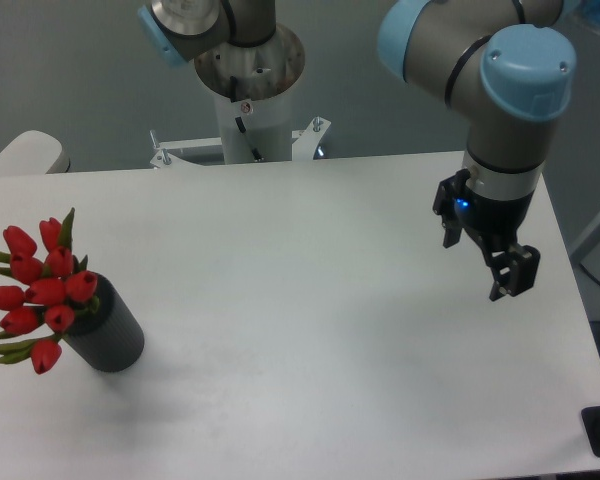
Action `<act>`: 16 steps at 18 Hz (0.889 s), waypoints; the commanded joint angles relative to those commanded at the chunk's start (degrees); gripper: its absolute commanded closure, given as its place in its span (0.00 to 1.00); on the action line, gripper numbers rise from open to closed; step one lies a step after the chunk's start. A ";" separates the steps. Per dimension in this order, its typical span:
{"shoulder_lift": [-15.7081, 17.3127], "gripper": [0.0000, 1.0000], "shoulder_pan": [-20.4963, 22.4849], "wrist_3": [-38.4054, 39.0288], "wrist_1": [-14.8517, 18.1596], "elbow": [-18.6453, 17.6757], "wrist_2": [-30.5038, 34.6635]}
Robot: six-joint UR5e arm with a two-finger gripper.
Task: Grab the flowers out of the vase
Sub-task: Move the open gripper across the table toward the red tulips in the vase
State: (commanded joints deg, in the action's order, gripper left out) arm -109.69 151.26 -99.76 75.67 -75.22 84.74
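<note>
A bunch of red tulip flowers [42,292] with green leaves stands in a dark grey cylindrical vase [112,338] at the table's left side; the vase leans with the buds pointing left. My gripper [478,256] hangs above the right part of the table, far from the vase. Its two black fingers stand apart, open, with nothing between them.
The white table [300,300] spans the view, its right edge close to the gripper. The arm's base column [250,110] stands behind the far edge. A pale rounded object [25,152] sits at the back left corner.
</note>
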 joint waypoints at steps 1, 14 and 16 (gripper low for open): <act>0.62 0.00 0.00 0.17 0.09 -0.79 -1.05; 5.97 0.00 -3.43 23.62 3.08 -10.19 -25.91; 7.56 0.00 -4.30 26.01 1.50 -13.18 -29.79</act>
State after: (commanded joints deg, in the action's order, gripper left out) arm -102.14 146.96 -73.75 77.18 -88.40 54.95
